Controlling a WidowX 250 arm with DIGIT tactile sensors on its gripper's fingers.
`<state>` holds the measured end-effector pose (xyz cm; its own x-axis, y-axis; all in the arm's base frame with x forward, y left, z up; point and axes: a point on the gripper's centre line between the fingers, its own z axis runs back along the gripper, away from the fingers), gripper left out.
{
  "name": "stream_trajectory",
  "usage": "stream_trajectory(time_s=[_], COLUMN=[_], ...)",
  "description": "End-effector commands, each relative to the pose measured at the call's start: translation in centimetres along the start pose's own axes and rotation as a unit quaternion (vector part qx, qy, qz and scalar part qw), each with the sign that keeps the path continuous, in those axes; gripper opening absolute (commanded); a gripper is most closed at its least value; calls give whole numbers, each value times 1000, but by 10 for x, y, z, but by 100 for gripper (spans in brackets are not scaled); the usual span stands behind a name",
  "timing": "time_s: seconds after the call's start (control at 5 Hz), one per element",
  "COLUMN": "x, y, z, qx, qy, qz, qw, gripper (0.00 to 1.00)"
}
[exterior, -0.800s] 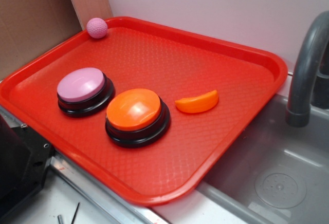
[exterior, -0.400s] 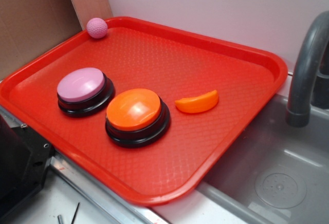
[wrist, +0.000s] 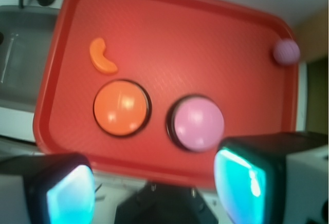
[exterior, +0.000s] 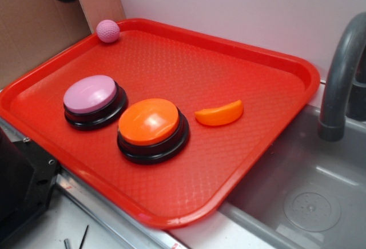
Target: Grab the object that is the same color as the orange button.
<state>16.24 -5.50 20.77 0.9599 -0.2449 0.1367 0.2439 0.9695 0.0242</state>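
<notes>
High above the tray's [exterior: 297,69] near edge, the gripper [wrist: 154,183], jaws apart and empty, is only approaching and must descend onto the orange crescent [exterior: 219,113] just beside the orange button [exterior: 150,122].

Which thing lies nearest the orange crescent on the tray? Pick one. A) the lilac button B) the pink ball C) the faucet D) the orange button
D: the orange button sits right beside the crescent, with only a narrow strip of tray between them; the wrist view shows the same pairing, crescent just above the button.
</notes>
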Motion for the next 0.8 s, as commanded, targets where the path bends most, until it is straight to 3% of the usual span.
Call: stream_trajectory(time_s=[0.0,0.2,0.6], x=[41,58,84], y=[-23,-34,-49], z=[-44,-76,-138], qx=[-15,-23,-27], qy=[-31,-37,-2], qz=[-72,-86,-99], qw=[997,995,995], gripper=[100,100,100])
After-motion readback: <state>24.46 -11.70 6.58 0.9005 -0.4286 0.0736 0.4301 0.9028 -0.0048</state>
